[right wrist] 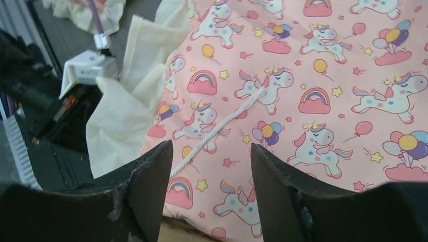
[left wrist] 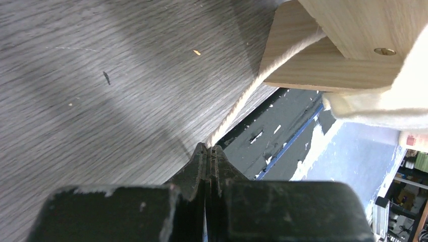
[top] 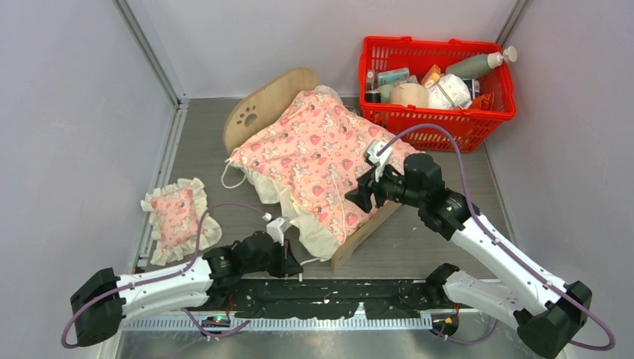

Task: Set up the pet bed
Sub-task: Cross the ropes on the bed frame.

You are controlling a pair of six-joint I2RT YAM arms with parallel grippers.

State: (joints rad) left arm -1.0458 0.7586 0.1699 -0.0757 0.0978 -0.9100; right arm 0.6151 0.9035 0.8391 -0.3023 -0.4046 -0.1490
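Note:
The pet bed's plywood frame, with its arched paw-print headboard (top: 269, 101), stands mid-table. The pink unicorn blanket (top: 321, 157) covers it, so the striped mattress is hidden. My left gripper (top: 295, 268) is low at the bed's near foot corner. In the left wrist view it (left wrist: 208, 147) is shut on a white cord (left wrist: 242, 101) that runs up to the wooden foot board (left wrist: 353, 30). My right gripper (top: 359, 196) hovers over the blanket's near end. In the right wrist view it (right wrist: 209, 151) is open and empty above the blanket (right wrist: 313, 65), where the cord (right wrist: 222, 126) lies.
The small pink frilled pillow (top: 176, 217) lies on the table at the left. The red basket (top: 437, 120), holding bottles and packets, stands at the back right. The blanket's cream frill (top: 314, 232) hangs over the bed's near side. The black base plate (top: 336, 295) runs along the near edge.

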